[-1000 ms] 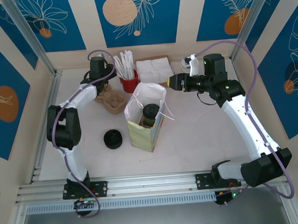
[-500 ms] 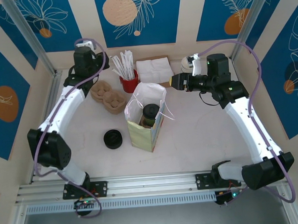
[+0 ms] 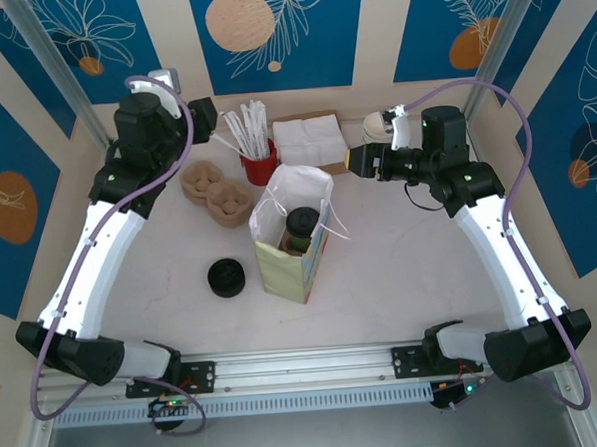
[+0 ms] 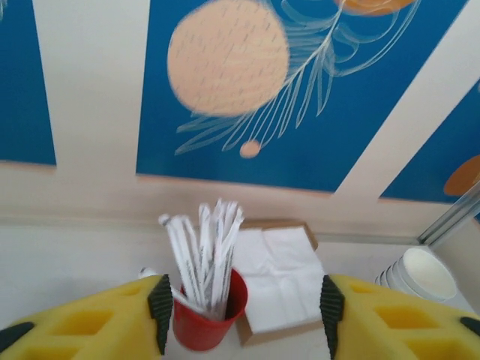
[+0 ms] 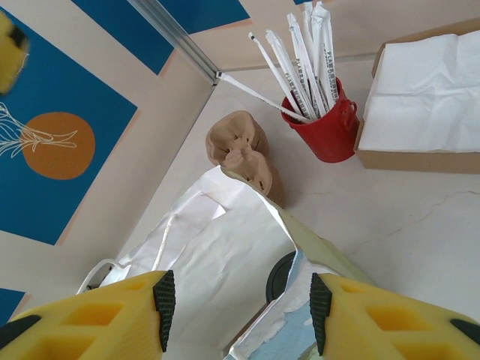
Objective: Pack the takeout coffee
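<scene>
We see the takeout coffee (image 3: 299, 226) standing upright inside the open paper bag (image 3: 284, 271), its black lid facing up and its olive side just showing below the lid. The bag stands near the middle of the table (image 3: 401, 268), with its white handles flopped over the rim. On the table to the left of the bag, apart from it, lies a low black lid (image 3: 226, 277). Behind the bag, a brown pulp cup carrier (image 3: 217, 195) sits to the left, and a red cup of wrapped straws (image 3: 258, 165) stands just beyond the bag's far rim. Beside the red cup is a cardboard box of white napkins (image 3: 309, 138), and further right, by the wall, is a stack of cream paper cups (image 3: 377, 126). The right gripper (image 5: 238, 307) hangs above the bag's far right corner, clear of the rim; its yellow fingers (image 5: 105, 315) stand apart with nothing between them, and the bag's mouth lies below the gap. The left gripper (image 4: 241, 315) is raised at the far left corner, level and pointing toward the back wall. Its jaws are also parted and empty, and the straws and napkins appear beyond them.
</scene>
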